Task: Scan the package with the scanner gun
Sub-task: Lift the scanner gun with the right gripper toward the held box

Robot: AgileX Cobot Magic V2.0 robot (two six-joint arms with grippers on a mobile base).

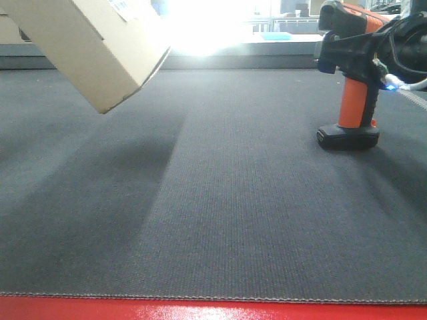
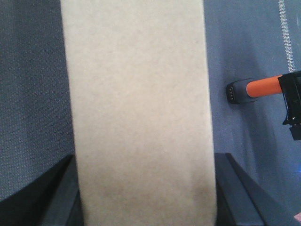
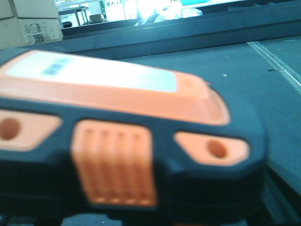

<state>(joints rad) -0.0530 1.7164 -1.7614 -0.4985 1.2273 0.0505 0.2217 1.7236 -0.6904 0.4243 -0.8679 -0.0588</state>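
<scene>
The package (image 1: 100, 47), a plain tan box, hangs tilted above the mat at the upper left, a bit of white sticker (image 1: 121, 7) showing at the frame's top edge. My left gripper (image 2: 146, 157) is shut on it, and its dark fingers (image 2: 44, 195) press both sides of the package (image 2: 138, 103). The scanner gun (image 1: 350, 100) stands at the right on its black foot. My right gripper (image 1: 363, 53) is clamped round its black head. The scanner gun (image 3: 127, 136) fills the right wrist view, blurred, hiding the fingers. It also lies right of the box as the scanner gun (image 2: 254, 89).
Dark grey mat (image 1: 220, 200) covers the table, with a red front edge (image 1: 213, 311) and a raised ledge (image 1: 240, 61) at the back. A white stitched line (image 2: 282, 28) runs along the mat's right side. Printed cartons (image 3: 28, 23) stand far off.
</scene>
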